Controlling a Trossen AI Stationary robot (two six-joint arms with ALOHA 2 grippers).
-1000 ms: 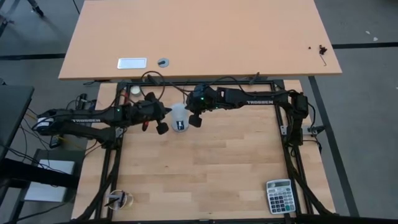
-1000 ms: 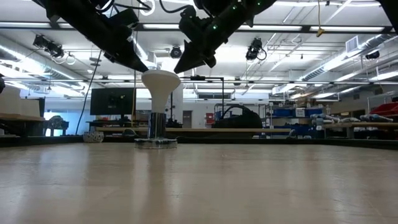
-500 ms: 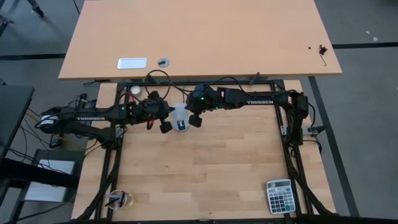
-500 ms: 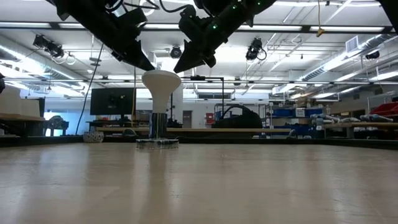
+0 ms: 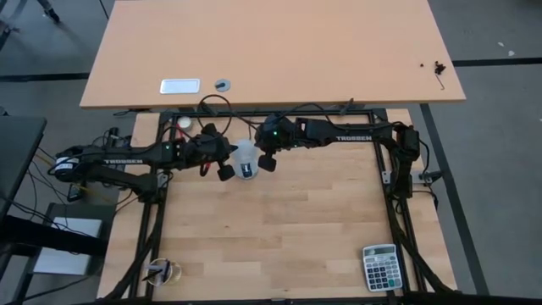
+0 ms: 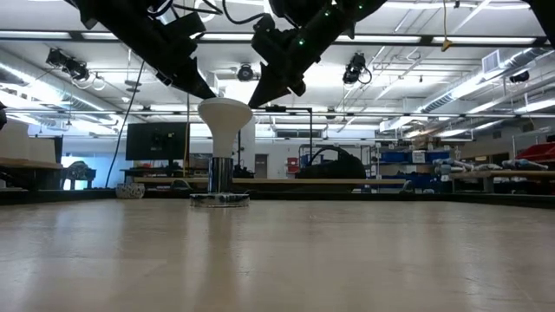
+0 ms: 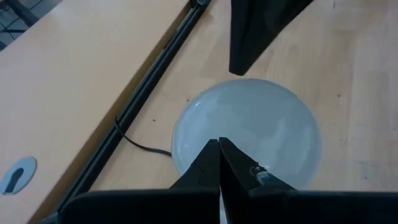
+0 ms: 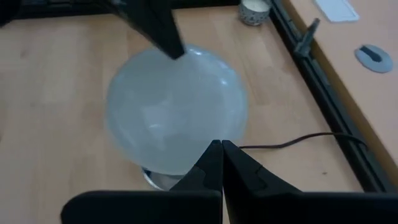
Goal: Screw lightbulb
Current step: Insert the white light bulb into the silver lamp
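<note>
Cables and a dark arm come in over the bench (image 5: 279, 229) from its left edge, and the left end effector (image 5: 222, 172) hangs just beside the lightbulb (image 5: 244, 158) on its left side, above the wide white face. Its two fingers (image 7: 219, 163) are pressed together with nothing between them. Between the two arms the lightbulb stands upright near the far edge of the bench, wide face up, its narrow base seated in a round metal socket (image 6: 218, 198) with a black cord (image 8: 292, 142) trailing off. On the other side, the right end effector (image 5: 266, 163) hovers just beside the bulb's rim, fingers closed and empty. Farther right, at the near corner, lies a calculator (image 5: 380, 267).
</note>
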